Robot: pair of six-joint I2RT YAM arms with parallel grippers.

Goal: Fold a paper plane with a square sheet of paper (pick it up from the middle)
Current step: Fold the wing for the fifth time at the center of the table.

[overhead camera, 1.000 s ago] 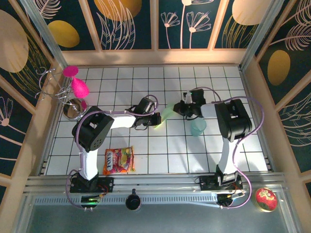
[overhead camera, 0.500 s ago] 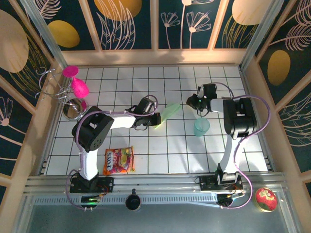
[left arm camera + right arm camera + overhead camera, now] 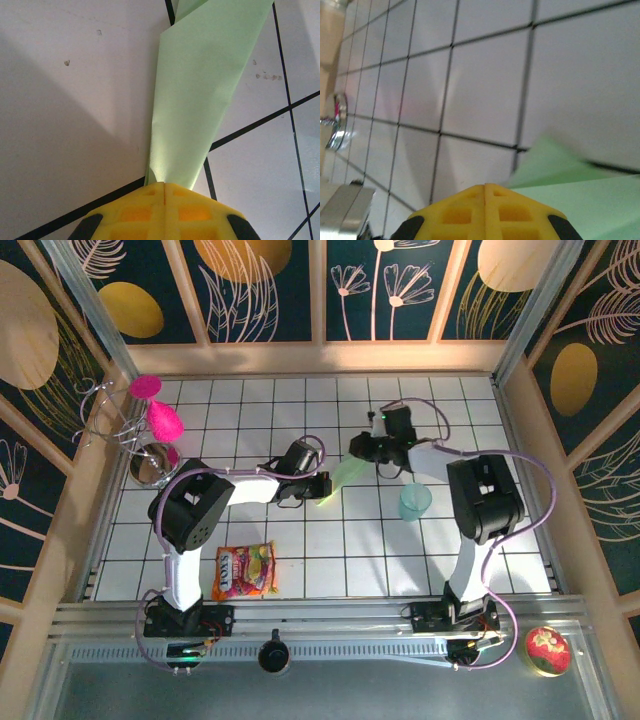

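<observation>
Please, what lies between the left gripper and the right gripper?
The folded green paper, seen in the top view: the left gripper is shut on one end, and the right gripper is shut by the other end.

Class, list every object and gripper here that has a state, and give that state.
left gripper: shut on the pale mint-green paper plane.
right gripper: shut, beside the plane's far end.
pale mint-green paper plane: folded narrow, pinched at one end.
translucent teal plastic cup: free of both grippers.
colourful snack bag: lying flat, untouched.
</observation>
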